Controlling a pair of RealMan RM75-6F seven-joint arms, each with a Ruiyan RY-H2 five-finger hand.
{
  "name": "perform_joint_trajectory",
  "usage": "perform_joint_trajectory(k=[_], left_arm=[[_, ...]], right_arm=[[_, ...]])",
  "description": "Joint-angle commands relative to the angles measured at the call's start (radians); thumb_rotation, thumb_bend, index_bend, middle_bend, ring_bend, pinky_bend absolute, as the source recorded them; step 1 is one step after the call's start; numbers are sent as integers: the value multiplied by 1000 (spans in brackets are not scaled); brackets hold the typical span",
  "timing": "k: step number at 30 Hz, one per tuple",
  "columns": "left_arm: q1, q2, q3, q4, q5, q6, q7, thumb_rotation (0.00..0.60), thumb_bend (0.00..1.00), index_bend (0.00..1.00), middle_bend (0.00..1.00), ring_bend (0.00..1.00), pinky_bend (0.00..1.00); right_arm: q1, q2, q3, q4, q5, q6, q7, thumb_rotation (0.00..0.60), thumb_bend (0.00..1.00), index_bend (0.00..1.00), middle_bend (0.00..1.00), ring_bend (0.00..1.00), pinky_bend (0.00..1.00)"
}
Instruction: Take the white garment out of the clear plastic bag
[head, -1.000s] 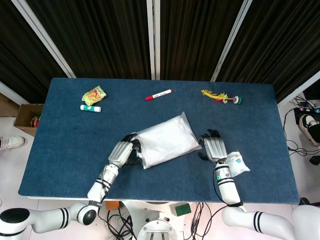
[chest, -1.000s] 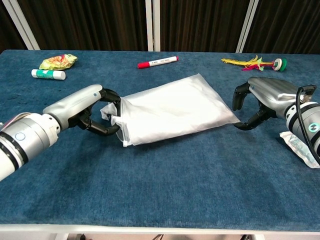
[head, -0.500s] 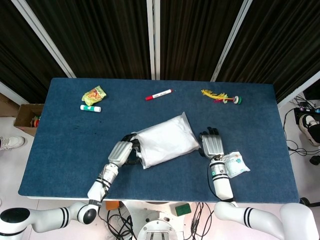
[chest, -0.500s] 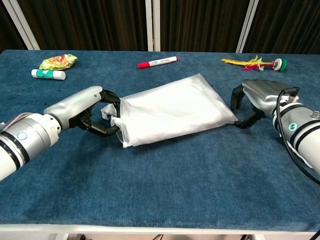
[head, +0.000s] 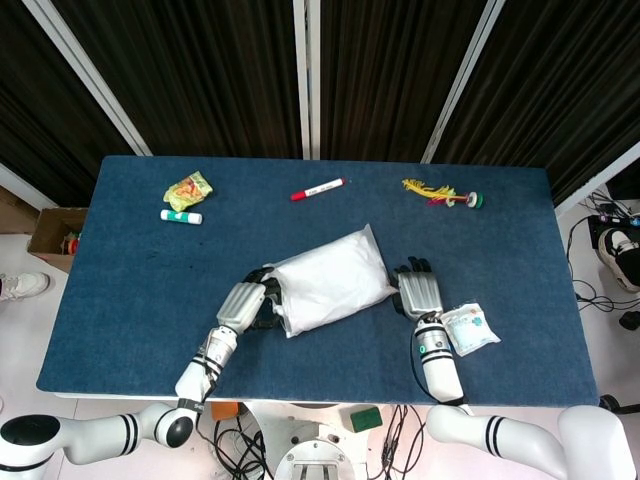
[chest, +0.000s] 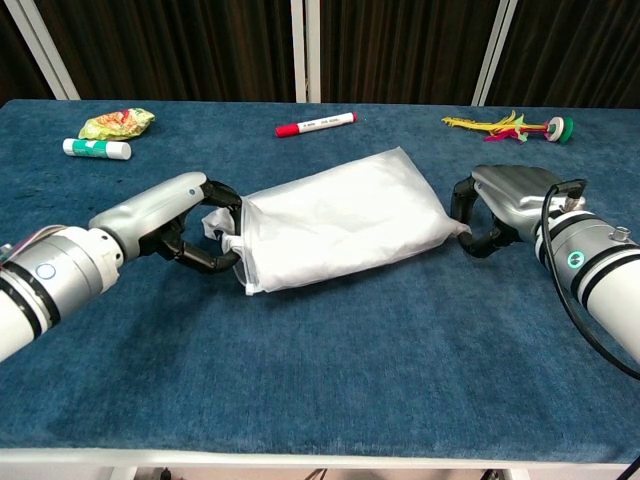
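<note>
From the head view, we see the clear plastic bag (head: 329, 280) holding the white garment (head: 335, 275) mid-table, between both hands. From the chest view, our left hand (chest: 185, 228) pinches the garment at the bag's open end; our right hand (chest: 500, 208) pinches the bag's corner.

Left hand (chest: 185, 225), palm down with fingers curled, grips the white garment at the open end of the clear plastic bag (chest: 340, 225). Right hand (chest: 495, 205), fingers curled, touches the opposite corner; both forearms lie low.

open cloth before bag (chest: 340, 225), marker (chest: 315, 124) behind, packet (head: 468, 329) beside right hand (head: 419, 292)
</note>
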Motion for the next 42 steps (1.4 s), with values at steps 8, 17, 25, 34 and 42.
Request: perform_joint_trajectory(k=[8,17,25,34,42], left_arm=[[1,1,2,3,-5,-3,4,600,530,734,301,98,121],[11,18,-1,5,-8,9,2,600,530,734,297,98,121],[52,94,-11,-8,-13,58,-29,600,530,734,297,98,121],[109,183,-32,19,-41,108,-77,600,530,734,298,98,121],[153,236,-41,52,-80,120,-108,600,529,734,298,98,120]], right_arm=[[-7,-4,5,14,-11,6,24,600,535,611,418,127,174],[-16,-13,11,41,-54,35,72,600,569,746,437,134,174],[-38,25,43,51,-76,78,117,600,573,769,443,136,174],[-77,88,67,80,-56,93,151,600,571,765,438,137,173],[-132,151,66,120,-36,97,194,600,571,764,434,137,172]])
